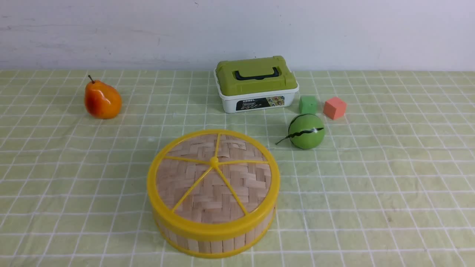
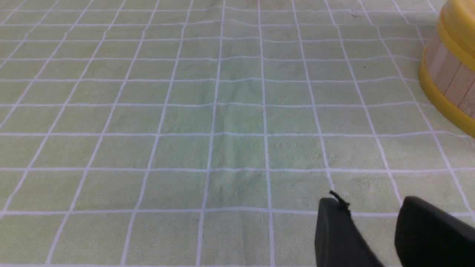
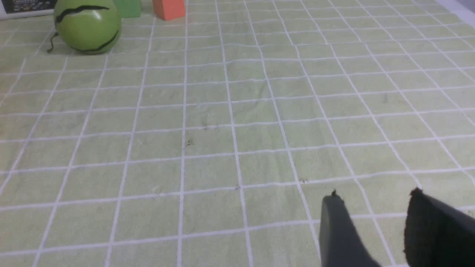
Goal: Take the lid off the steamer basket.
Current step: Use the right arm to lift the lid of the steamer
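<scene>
The steamer basket (image 1: 215,237) stands near the front middle of the table, with a bamboo-slat wall and yellow rims. The lid (image 1: 212,181) lies flat on top of it, woven bamboo under yellow spokes that meet at a small knob. Neither arm shows in the front view. In the left wrist view, my left gripper (image 2: 371,202) is open over bare cloth, and an edge of the steamer basket (image 2: 451,74) shows well apart from it. My right gripper (image 3: 374,196) is open over bare cloth, nothing between its fingers.
Behind the basket stands a white box with a green lid (image 1: 256,83). A green ball (image 1: 306,131), a green cube (image 1: 308,105) and an orange cube (image 1: 334,108) lie at the back right. A pear (image 1: 102,100) sits at the back left.
</scene>
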Available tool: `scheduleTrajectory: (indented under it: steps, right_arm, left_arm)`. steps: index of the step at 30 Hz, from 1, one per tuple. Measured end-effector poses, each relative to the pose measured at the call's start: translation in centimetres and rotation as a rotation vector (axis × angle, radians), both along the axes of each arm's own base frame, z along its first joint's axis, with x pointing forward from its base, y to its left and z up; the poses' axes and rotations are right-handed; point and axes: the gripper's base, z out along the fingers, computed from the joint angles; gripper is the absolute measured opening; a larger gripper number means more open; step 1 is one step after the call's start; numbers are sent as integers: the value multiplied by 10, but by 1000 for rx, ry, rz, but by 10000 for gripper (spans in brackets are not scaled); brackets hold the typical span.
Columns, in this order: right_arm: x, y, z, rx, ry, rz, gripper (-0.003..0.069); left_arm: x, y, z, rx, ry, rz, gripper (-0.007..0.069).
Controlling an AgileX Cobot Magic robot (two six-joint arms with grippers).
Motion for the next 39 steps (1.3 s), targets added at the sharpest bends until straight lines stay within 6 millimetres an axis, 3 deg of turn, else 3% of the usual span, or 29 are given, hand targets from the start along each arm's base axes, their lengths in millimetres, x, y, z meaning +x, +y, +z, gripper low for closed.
scheduleTrajectory:
  steps: [39]
  right_arm:
    - [0, 0, 0, 27, -2, -8, 241]
  left_arm:
    - [0, 0, 0, 0, 0, 0, 239]
